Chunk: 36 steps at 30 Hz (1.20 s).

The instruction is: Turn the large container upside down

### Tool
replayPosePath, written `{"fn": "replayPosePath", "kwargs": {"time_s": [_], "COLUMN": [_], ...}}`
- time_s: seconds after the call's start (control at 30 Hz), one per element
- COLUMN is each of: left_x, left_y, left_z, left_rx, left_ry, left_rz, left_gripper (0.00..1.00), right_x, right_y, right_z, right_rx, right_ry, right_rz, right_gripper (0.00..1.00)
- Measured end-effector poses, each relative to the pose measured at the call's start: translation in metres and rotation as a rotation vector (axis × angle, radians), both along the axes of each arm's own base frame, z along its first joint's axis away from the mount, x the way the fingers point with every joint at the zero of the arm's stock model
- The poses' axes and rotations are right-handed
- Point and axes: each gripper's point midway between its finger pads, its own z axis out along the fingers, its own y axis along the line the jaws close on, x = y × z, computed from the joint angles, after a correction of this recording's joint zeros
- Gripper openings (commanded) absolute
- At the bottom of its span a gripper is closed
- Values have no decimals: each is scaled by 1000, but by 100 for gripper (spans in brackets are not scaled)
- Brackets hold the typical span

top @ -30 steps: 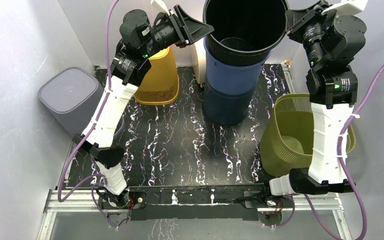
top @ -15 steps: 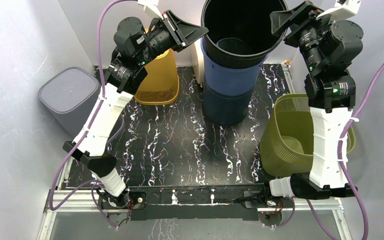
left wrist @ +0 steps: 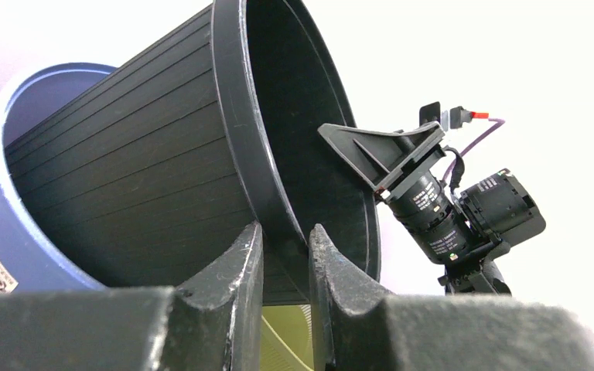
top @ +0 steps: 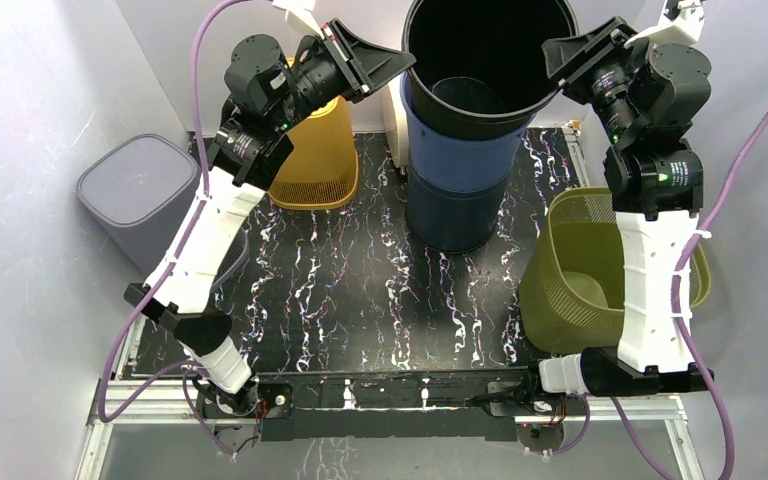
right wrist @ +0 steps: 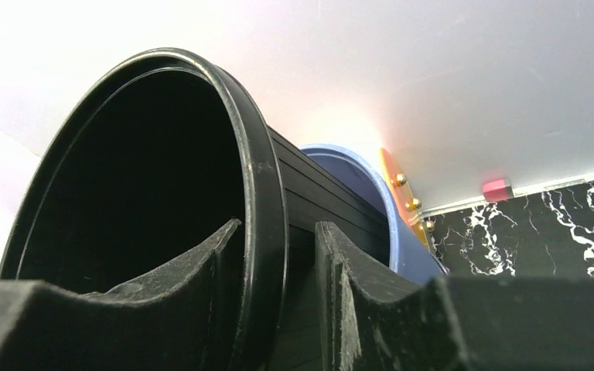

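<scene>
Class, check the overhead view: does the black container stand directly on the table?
No: the black container is nested in the blue container, well above the marbled table.

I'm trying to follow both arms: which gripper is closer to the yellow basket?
Left. The left gripper is at the left rim of the black bin, next to the yellow basket; the right gripper is at the opposite rim, across its mouth.

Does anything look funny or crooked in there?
One odd thing: the black bin sits inside the blue bin, with its top part poking out. The left pincer pinches the black bin's rim, and the right pincer sits astride the rim on the other side. Nothing looks spilled or broken.
</scene>
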Motion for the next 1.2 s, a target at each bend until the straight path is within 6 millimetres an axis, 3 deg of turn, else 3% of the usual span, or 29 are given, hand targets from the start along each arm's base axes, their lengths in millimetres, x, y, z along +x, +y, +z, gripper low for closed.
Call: {"fn": "replayPosePath", "kwargs": {"time_s": [0.17, 0.3, 0.47, 0.67, 0.93, 1.2], "left_x": [-5, -11, -29, -57, -78, -157], "left_y": [1, 0, 6, 17, 31, 71], "left_z": [4, 9, 46, 87, 81, 90], "left_rx": [2, -7, -44, -100, -47, -64], "left_ry": [-20, -43, -178, -335, -390, -506], "left_rz": [-15, -47, -81, -109, -100, -136], "left_gripper": [0, 0, 0, 0, 0, 0], "right_x": [-3, -18, -44, -64, -72, -101], "right_y": [2, 1, 0, 8, 31, 74], "right_z": [4, 38, 89, 129, 118, 129], "right_rx": [-10, -56, -101, -124, -143, -30], "right_ry": [-12, -93, -265, -417, -523, -619], "right_rz": [10, 13, 10, 48, 180, 485], "right_gripper": [5, 2, 0, 0, 0, 0]}}
